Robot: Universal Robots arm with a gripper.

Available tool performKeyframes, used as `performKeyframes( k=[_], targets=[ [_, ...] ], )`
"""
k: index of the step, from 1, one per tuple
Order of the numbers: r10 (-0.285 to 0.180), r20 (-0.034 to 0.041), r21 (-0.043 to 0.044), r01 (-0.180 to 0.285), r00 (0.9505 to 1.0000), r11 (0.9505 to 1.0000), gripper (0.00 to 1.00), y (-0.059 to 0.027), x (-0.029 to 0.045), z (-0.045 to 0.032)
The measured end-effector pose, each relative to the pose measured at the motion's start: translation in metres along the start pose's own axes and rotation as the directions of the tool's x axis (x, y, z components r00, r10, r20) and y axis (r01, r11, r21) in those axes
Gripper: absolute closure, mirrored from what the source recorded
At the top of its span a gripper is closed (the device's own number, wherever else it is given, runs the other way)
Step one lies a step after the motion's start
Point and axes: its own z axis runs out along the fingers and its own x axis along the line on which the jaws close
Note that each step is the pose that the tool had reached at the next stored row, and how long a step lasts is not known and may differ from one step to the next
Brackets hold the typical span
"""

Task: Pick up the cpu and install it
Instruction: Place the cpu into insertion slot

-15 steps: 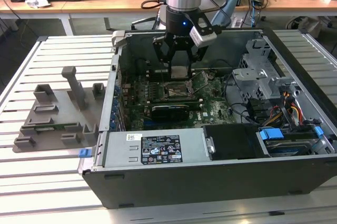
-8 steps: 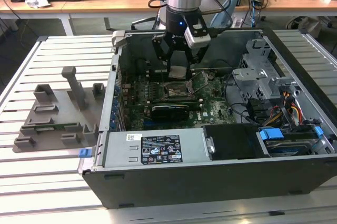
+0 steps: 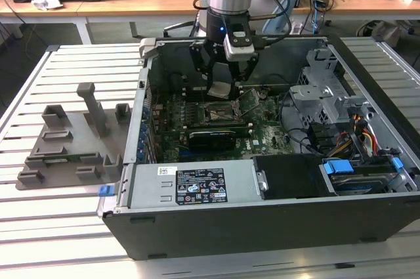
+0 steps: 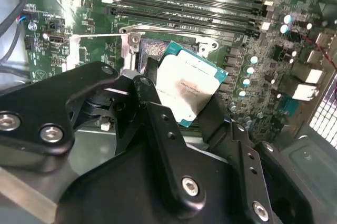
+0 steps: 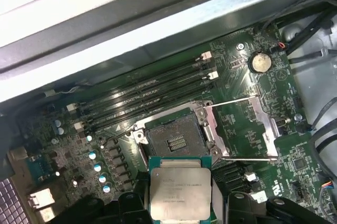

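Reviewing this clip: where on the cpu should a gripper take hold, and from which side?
By two opposite thin edges, coming from above its flat face. The cpu is a thin flat square with no handle, so only the rim gives purchase, and the underside is left free for the open socket. The gripper holds it that way now, as both wrist views show.

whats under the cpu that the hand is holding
The cpu, clamped in the hand, hangs over the green board. The open socket shows bare, its metal frame swung aside. The cpu's underside and the board patch right behind it are covered.
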Motion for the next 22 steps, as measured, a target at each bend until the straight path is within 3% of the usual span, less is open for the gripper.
performKeyframes(
  k=[4,7,10,13,19,22],
  targets=[
    [0.065,-0.0058,-0.0006,-0.065,0.9978,0.9979,0.45,0.0,0.0,0.0],
    [0.155,-0.0139,-0.0008,-0.155,0.9878,0.9879,0.45,0.0,0.0,0.0001],
    [0.206,-0.0185,-0.0005,-0.207,0.9783,0.9784,0.45,0.0,0.0,0.0001],
    [0.275,-0.0248,0.0,-0.275,0.9611,0.9614,0.45,0.0,0.0,0.0002],
    [0.36,-0.0327,0.0016,-0.361,0.9322,0.9327,0.45,0.0,0.0,0.0003],
    [0.408,-0.0372,0.0028,-0.408,0.9122,0.9129,0.45,0.0,0.0,0.0004]
  ],
)
